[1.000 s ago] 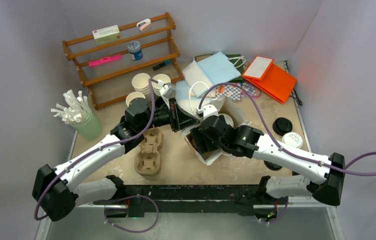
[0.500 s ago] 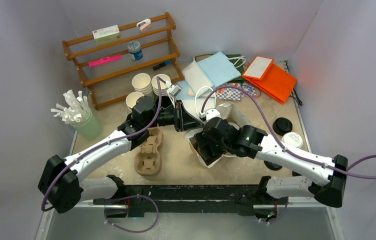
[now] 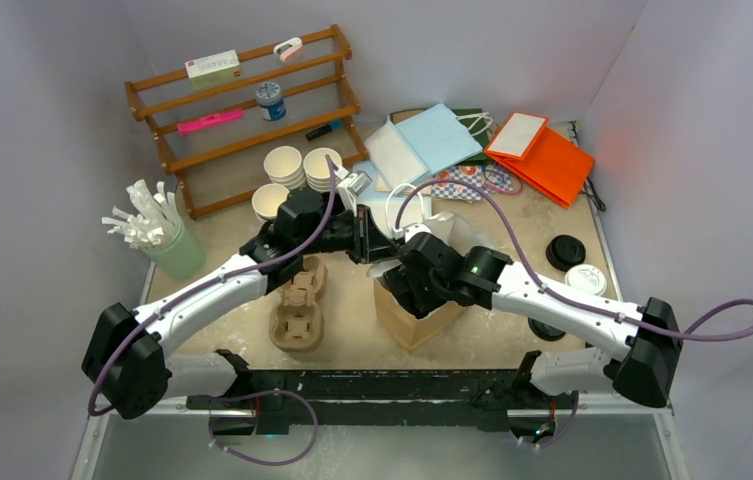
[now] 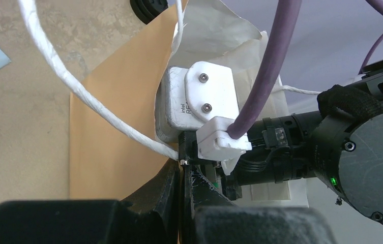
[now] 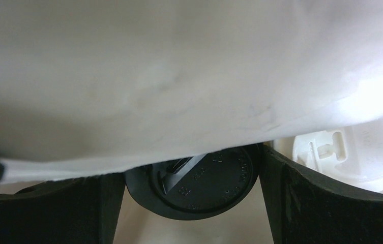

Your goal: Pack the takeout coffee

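Observation:
The kraft paper bag [image 3: 407, 318] stands upright mid-table. My left gripper [image 3: 365, 240] is shut on the bag's white twisted handle [image 4: 102, 104], pinched at the fingertips [image 4: 185, 165]; the brown bag side [image 4: 108, 142] lies beyond. My right gripper [image 3: 414, 285] reaches down into the bag mouth. In the right wrist view its jaws stand wide around a takeout coffee with a black lid [image 5: 194, 183]. Both fingers [image 5: 291, 198] touch the lid's rim. The cup body is hidden. A white lid [image 5: 352, 157] lies beside it, and the bag's pale inner wall [image 5: 179, 76] fills the top.
A pulp cup tray [image 3: 297, 305] lies left of the bag. Behind are white paper cups [image 3: 287, 165], a wooden rack [image 3: 242, 110] and a green holder of stirrers [image 3: 172, 250]. Blue [image 3: 432, 140] and orange [image 3: 542, 155] bags lie at the back. A black lid [image 3: 565, 250] and a white lid [image 3: 585, 280] sit right.
The bag has gone from lying tilted to standing upright. My left arm has moved down with the handle. The right gripper has stayed inside the bag and moved down.

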`<state>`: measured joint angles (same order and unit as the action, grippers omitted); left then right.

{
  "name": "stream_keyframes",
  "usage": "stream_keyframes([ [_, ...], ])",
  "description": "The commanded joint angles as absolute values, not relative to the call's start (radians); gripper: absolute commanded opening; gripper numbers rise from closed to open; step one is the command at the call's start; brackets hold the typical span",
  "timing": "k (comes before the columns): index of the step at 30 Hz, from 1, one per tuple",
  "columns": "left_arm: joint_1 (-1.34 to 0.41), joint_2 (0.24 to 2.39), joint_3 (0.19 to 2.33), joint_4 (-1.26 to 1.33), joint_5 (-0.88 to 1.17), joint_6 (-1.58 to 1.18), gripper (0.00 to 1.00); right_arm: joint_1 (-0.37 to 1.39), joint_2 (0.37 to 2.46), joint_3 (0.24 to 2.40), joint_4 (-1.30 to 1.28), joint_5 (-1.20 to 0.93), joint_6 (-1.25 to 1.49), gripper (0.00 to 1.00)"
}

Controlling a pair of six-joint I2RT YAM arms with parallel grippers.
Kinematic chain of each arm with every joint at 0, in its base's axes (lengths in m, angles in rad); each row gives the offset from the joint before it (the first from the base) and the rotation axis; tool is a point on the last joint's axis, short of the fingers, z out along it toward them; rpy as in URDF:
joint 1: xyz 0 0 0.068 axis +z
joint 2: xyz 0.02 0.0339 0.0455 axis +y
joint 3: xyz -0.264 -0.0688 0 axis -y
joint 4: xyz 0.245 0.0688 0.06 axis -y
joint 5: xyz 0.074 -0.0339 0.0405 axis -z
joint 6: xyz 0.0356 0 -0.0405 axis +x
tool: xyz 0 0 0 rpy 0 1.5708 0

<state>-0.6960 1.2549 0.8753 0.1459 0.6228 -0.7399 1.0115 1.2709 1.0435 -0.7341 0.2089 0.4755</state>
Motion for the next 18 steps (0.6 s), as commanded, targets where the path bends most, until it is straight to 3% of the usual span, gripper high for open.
stream_keyframes([
  [1,-0.711,1.239,0.949,0.169,0.654,-0.673,0.00,0.997,1.314,1.024,-0.718,0.145,0.448,0.47],
  [18,-0.712,1.243,1.000,0.037,0.563,-0.502,0.00,0.992,1.411,1.012,-0.751,0.091,0.431,0.48],
])
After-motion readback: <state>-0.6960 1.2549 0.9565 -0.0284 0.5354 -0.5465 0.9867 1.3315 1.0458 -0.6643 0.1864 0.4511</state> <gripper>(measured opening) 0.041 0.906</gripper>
